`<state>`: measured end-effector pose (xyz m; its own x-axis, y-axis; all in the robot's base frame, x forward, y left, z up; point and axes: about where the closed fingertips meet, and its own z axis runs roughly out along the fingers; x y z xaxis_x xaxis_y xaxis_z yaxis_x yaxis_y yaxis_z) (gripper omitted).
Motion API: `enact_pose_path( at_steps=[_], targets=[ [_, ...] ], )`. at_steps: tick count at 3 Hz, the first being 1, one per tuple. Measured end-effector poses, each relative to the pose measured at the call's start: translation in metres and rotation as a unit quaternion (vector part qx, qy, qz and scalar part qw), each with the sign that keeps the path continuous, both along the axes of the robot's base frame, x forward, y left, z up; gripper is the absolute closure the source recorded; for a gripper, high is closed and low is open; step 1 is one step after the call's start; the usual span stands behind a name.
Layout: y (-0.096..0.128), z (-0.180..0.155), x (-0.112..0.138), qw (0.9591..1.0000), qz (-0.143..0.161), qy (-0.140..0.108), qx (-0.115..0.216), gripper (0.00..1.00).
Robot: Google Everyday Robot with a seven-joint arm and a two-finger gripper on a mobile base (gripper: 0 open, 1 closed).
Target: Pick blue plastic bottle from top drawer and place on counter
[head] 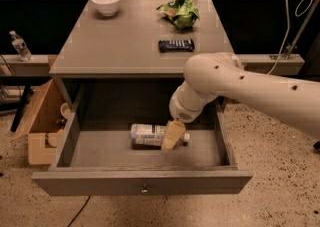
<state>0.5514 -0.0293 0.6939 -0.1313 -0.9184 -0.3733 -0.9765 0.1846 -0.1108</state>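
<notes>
Nearest you, the wide grey top drawer (145,183) stands pulled out, so its floor is reachable from above. The clear bluish plastic bottle with the white-and-blue label (147,135) lies on its side there, near the middle. The cream end effector (172,136) hangs over the bottle's right end, probably lined up for a grasp. You cannot tell whether it is spread or closed. Beyond, the flat grey cabinet-top surface (115,51) carries a dark candy bar (176,45), a green snack bag (180,12) and a white bowl (106,2).
</notes>
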Motion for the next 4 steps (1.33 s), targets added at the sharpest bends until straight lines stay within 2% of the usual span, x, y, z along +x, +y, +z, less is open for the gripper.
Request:
enact_pose_path(
  at_steps=[1,2,3,4],
  targets=[
    [0.027,-0.024,0.011,0.9998,0.02,-0.006,-0.005,0.0],
    [0.041,-0.044,0.013,0.9996,0.027,0.0,-0.008,0.0],
    [0.048,-0.065,0.012,0.9994,0.029,0.014,-0.014,0.13],
    [0.051,-0.08,0.011,0.9991,0.03,0.026,-0.013,0.37]
  ],
)
